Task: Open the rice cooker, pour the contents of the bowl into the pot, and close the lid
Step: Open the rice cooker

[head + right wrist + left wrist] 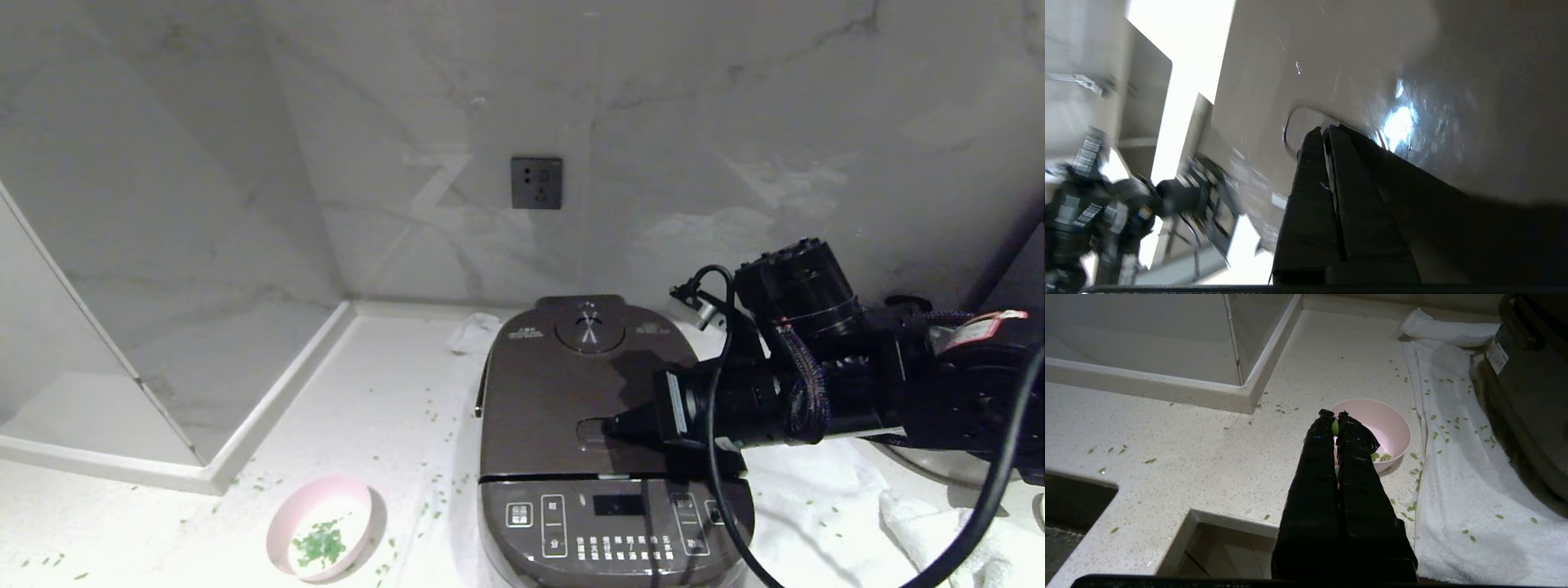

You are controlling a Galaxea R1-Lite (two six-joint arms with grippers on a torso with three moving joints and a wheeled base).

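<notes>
Counter: one pale worktop [367, 408], marble wall behind.
Cooker [604, 457]: one, lid [563, 392] down, front cut off.
Bowl [320, 527]: one, left of cooker, few green bits [318, 545].
Right gripper [608, 426]: I see fingers pressed together on the latch.
Left gripper [1334, 416]: closed, near bowl.

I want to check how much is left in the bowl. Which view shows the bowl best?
The head view: the bowl sits unobstructed, its inside and green bits visible. In the left wrist view the left gripper covers part of it. The right wrist view does not show it.
</notes>
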